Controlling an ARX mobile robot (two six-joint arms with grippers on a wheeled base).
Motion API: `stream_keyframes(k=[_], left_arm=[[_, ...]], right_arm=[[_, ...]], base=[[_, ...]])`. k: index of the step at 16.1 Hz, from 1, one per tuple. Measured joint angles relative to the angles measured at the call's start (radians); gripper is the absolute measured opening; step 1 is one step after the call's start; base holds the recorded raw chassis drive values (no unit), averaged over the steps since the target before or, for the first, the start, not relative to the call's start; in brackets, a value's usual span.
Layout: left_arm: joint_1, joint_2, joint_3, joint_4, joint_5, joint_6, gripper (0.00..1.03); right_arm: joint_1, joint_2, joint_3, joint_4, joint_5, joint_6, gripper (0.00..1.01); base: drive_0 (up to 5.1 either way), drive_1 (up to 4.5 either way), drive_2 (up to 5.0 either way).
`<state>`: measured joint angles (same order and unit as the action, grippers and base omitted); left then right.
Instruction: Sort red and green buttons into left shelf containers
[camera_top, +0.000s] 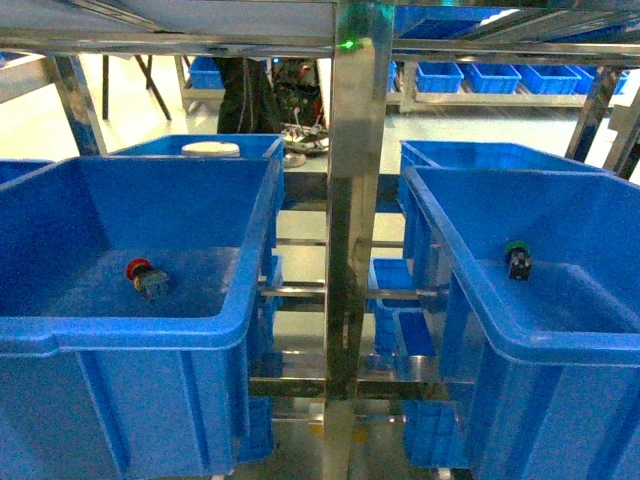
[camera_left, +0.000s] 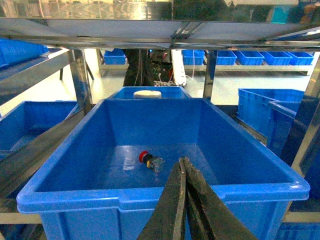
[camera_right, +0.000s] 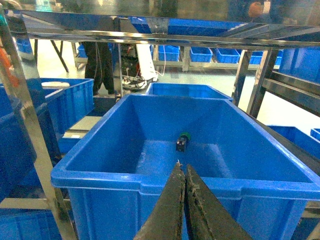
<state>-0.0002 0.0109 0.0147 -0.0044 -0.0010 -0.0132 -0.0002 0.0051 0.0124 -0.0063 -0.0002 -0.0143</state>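
The red button (camera_top: 145, 277) lies on its side on the floor of the big blue bin (camera_top: 130, 330) left of the shelf post. In the left wrist view that red button (camera_left: 149, 160) rests mid-floor of the bin (camera_left: 100, 192), and my left gripper (camera_left: 182, 161) is shut and empty just outside the near rim. The green button (camera_top: 517, 260) lies in the big blue bin (camera_top: 470, 290) right of the post. My right gripper (camera_right: 181, 167), shut and empty, points over the near rim of this bin (camera_right: 110, 177) at the green button (camera_right: 183, 141). Neither gripper shows in the head view.
A steel shelf post (camera_top: 350, 200) stands between the two bins, with a steel shelf beam (camera_top: 170, 40) close overhead. A white round lid (camera_top: 210, 148) lies on a bin behind the left one. Small blue trays (camera_top: 390, 275) sit low behind the post.
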Motion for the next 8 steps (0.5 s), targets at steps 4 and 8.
stream_keyframes(k=[4, 8], left_arm=[[0.0, 0.0, 0.0, 0.001, 0.0, 0.0, 0.02], [0.0, 0.0, 0.0, 0.0, 0.0, 0.0, 0.02]], right_arm=[[0.0, 0.0, 0.0, 0.002, 0.0, 0.0, 0.02], [0.0, 0.0, 0.0, 0.003, 0.0, 0.0, 0.02]], base=[[0.0, 0.0, 0.0], [0.0, 0.0, 0.0]])
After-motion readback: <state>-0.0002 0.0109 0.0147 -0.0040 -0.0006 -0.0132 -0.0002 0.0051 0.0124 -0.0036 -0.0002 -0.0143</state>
